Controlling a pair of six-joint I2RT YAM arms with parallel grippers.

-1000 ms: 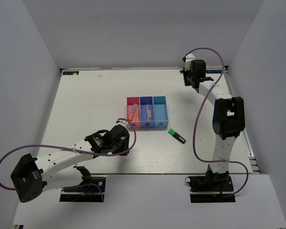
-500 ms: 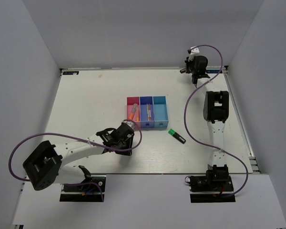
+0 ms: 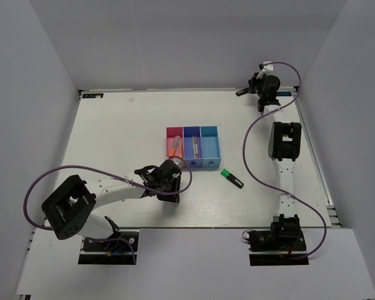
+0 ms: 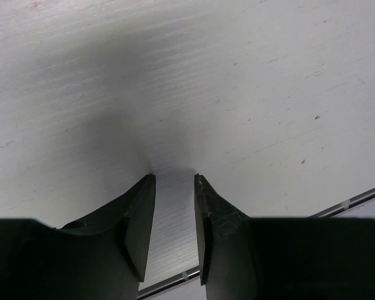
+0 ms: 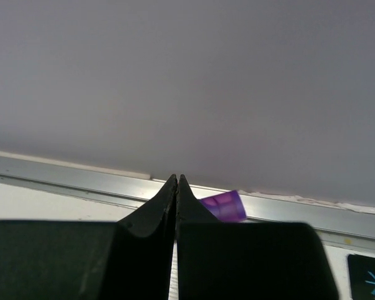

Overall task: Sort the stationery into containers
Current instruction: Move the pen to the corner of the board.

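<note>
Left hand (image 4: 174, 178) parted (slightly), right hand (image 5: 177, 179) closed, arm outstretched.

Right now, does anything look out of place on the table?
Yes. A green-black highlighter lies loose on the table, just off the bins' near right corner, unsorted. The right wrist view shows a small purple object at the far edge, too blurred to identify.

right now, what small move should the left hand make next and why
Probably swing the left hand to the right, toward the green-black highlighter. Its jaws stand apart with only bare table between them, so it carries nothing. That highlighter is the nearest stationery the top view shows outside the bins. The right hand is shut and far off at the back wall.
</note>
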